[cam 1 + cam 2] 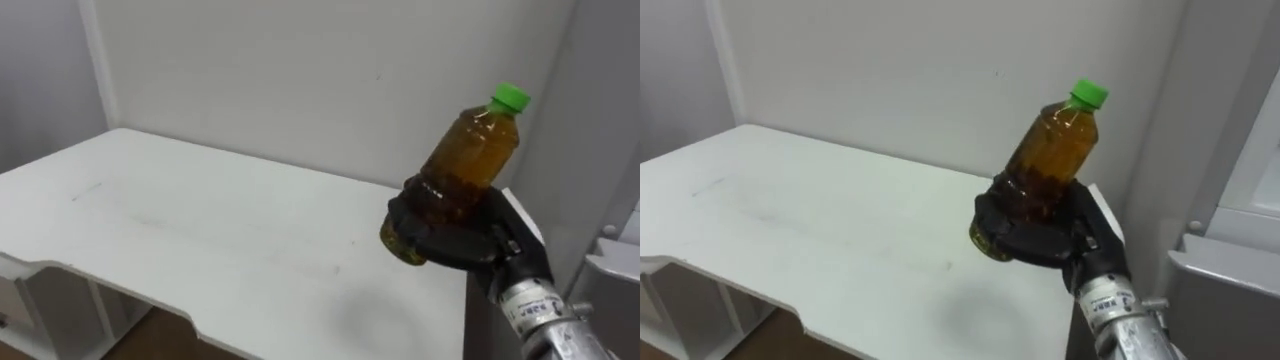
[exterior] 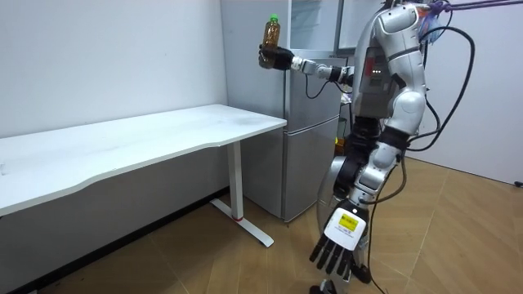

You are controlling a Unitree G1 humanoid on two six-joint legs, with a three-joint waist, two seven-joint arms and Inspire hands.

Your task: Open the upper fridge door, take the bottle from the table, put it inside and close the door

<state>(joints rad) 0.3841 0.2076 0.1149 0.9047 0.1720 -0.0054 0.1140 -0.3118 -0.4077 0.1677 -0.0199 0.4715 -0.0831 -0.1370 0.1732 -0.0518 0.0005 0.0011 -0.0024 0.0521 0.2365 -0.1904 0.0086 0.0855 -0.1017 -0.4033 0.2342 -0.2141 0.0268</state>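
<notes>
The right hand [image 1: 455,235] has its dark fingers curled round the lower half of the bottle [image 1: 470,165], holding it in the air over the far right end of the white surface [image 1: 200,230]. The bottle, amber with a green cap [image 1: 510,97], leans with the cap up and to the right. In the room view the robot stands beside the grey fridge [image 2: 315,155], and its left hand [image 2: 339,245] hangs low with fingers loosely straight.
</notes>
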